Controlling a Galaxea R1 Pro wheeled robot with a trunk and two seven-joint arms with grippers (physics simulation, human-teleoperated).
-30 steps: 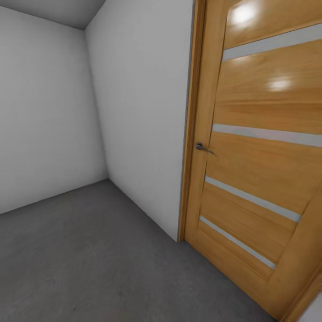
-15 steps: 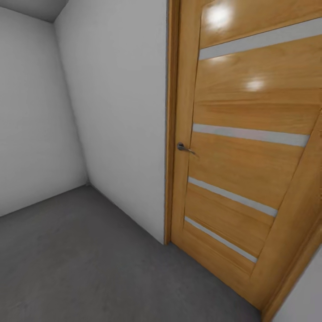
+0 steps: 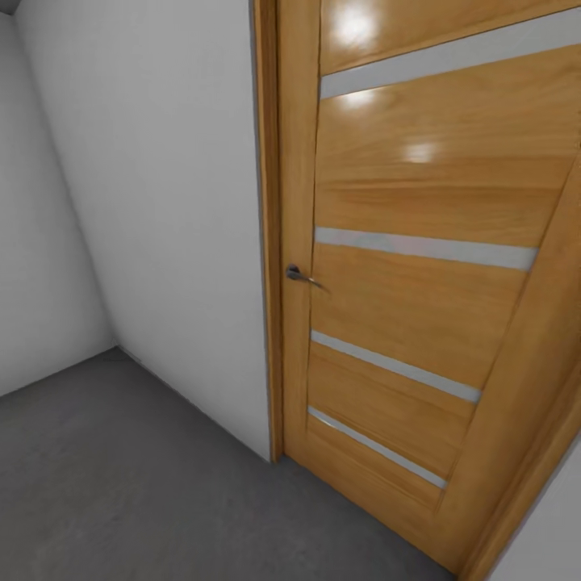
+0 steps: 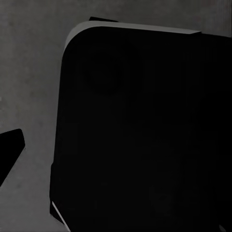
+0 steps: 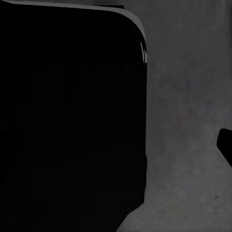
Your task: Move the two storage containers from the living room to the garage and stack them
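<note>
Even, soft light is filling the head view, with the white walls [image 3: 169, 202] shading gently toward grey in the far left corner. Two bright glare spots are shining on the glossy wood door [image 3: 420, 266] near its top, suggesting lamps overhead. The grey floor [image 3: 121, 476] is showing faint mottling and no sharp shadows. Straight lines are leaning and spreading toward the picture's edges, as a wide lens gives, and the render is looking slightly soft. Both wrist views are running very dim: a large black body [image 4: 145, 135] is reading almost without detail, only thin pale rim highlights are catching light, and the floor behind is looking grainy and murky.
</note>
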